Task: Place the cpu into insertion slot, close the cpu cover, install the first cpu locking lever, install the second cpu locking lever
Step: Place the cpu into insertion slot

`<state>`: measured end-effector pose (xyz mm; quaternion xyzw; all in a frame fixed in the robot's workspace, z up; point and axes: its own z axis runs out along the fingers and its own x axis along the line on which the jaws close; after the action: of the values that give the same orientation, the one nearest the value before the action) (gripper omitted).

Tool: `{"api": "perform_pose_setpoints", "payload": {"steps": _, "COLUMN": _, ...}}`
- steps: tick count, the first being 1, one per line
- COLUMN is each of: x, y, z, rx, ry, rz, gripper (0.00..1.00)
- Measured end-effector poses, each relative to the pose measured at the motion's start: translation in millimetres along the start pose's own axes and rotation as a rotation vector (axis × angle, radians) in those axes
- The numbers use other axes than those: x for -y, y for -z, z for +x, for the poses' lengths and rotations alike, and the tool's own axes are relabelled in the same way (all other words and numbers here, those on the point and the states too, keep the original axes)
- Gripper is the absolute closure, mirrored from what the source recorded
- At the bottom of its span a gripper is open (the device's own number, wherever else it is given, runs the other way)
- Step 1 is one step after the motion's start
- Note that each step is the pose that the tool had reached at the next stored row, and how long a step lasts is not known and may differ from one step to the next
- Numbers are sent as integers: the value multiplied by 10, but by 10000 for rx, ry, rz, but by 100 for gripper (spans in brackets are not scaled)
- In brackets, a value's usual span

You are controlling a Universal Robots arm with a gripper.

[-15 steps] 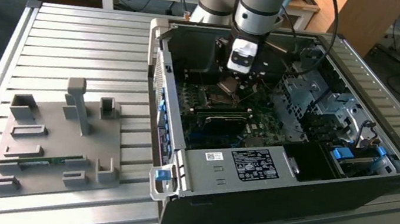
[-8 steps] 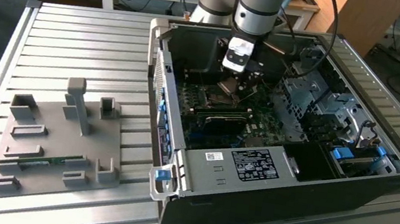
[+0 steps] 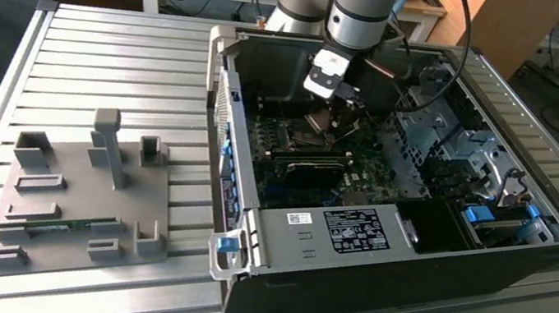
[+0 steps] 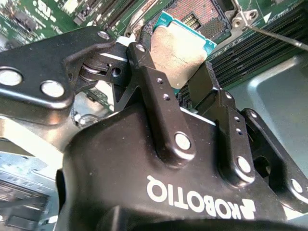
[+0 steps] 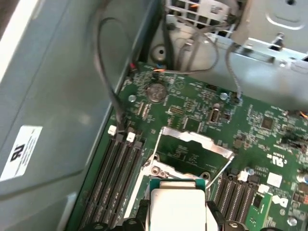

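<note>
Cpu (image 4: pixel 182 48): I have it pinched in the pincer. Its silvery top faces the second wrist camera and a teal rim shows along its far edges. It hangs above the green board (image 5: pixel 269 130), right at the socket, and is not seated in it.
Pincer (image 4: pixel 175 57): pressed together on the cpu. One black finger (image 4: pixel 153 91) is against one edge of the chip and the other finger is against the opposite edge. In the exterior view I see the pincer reaching down inside the open computer case (image 3: pixel 369 299).
Insertion slot (image 4: pixel 208 11): the dark pin field with its silvery rim shows just past the chip's far edge in the second wrist view. I see nothing lying in the part that shows.
Cpu cover (image 5: pixel 193 138): swung up on its hinge and standing open beyond the socket. I see green board through its square window.
Locking lever (image 5: pixel 219 168): a thin metal rod, raised and slanting beside the cover. A second rod (image 5: pixel 155 150) rises on the other side.
Memory slots (image 5: pixel 115 178): long black rows beside the socket.
Arm (image 3: pixel 363 7): comes down into the case from the far side in the exterior view.
Table (image 3: pixel 118 49): slatted metal. It carries the case, and towards the exterior view's left a grey fixture plate (image 3: pixel 67 241) well apart from the case.
</note>
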<state>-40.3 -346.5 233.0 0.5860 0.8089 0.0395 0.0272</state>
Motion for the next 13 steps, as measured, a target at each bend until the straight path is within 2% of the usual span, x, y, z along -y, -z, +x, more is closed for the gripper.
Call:
{"api": "perform_pose_setpoints", "payload": {"steps": 6, "x": 0, "y": 0, "z": 0, "rx": 11, "ry": -120, "rz": 3, "gripper": 46}}
{"api": "perform_pose_setpoints", "payload": {"steps": 7, "x": 0, "y": -1, "z": 1, "rx": -4, "ry": -122, "rz": 46, "gripper": 46}}
{"api": "perform_pose_setpoints", "payload": {"steps": 9, "x": -1, "y": -2, "z": 0, "rx": -55, "ry": -127, "rz": 208, "gripper": 46}}
{"api": "perform_pose_setpoints", "payload": {"steps": 13, "x": 0, "y": -1, "z": 0, "rx": -58, "ry": -127, "rz": 219, "gripper": 46}}
